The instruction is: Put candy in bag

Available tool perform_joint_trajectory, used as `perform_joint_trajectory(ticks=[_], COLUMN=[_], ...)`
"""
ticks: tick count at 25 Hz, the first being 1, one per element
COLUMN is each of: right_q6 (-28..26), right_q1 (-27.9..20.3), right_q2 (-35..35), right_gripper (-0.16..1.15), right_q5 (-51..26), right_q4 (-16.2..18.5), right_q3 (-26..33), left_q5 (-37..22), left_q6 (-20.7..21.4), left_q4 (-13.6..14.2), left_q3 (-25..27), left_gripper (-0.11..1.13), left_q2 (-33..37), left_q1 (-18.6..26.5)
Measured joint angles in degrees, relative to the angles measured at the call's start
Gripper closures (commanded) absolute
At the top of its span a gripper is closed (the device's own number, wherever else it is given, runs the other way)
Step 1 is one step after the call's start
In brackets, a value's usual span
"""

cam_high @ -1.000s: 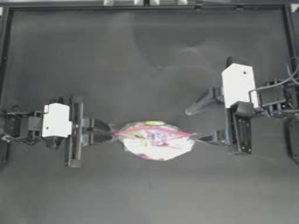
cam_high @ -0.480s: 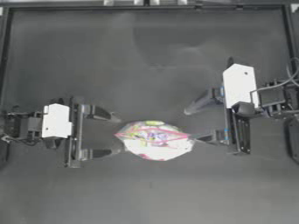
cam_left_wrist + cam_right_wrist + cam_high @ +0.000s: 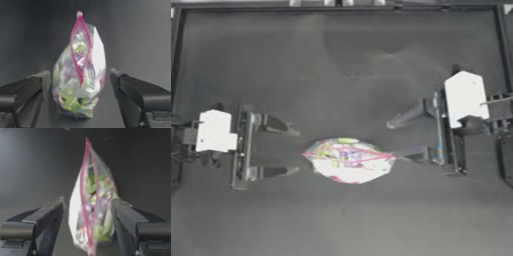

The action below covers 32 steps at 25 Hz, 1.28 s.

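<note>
Bag [image 3: 349,160] stands mid-table; my left gripper [image 3: 283,149] and right gripper [image 3: 401,139] flank it, jaws released. I can't pick out the candy among its sweets

bag [image 3: 349,161] mid-table [image 3: 338,75], between both grippers

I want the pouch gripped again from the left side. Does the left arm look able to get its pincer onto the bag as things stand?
Probably yes. The left pincer is open and faces the bag, apart from it, with nothing between them. The right pincer, also open, sits at the bag's far end, one finger beside it, and does not block that side.
</note>
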State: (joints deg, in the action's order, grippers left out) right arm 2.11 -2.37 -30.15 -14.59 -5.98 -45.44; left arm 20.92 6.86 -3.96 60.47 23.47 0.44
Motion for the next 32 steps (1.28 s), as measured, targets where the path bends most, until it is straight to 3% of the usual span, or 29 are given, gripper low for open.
perform_joint_trajectory(ticks=[8,15,32], right_q6=[0.0,0.0,0.09], right_q1=[0.0,0.0,0.0], right_q2=[-4.83,-6.86,-10.63], right_gripper=[0.09,0.09,0.09], right_q5=[5.63,8.09,8.88], right_q4=[1.14,2.29,5.19], right_q3=[-4.57,-6.59,-8.09], left_q5=[-7.03,-8.09,-10.63], left_q6=[0.0,0.0,2.46], left_q4=[0.09,0.09,0.44], left_q3=[0.35,2.29,4.13], left_gripper=[0.04,0.04,0.05], left_q2=[10.28,18.54,25.84], left_q1=[0.0,-0.53,-0.79])
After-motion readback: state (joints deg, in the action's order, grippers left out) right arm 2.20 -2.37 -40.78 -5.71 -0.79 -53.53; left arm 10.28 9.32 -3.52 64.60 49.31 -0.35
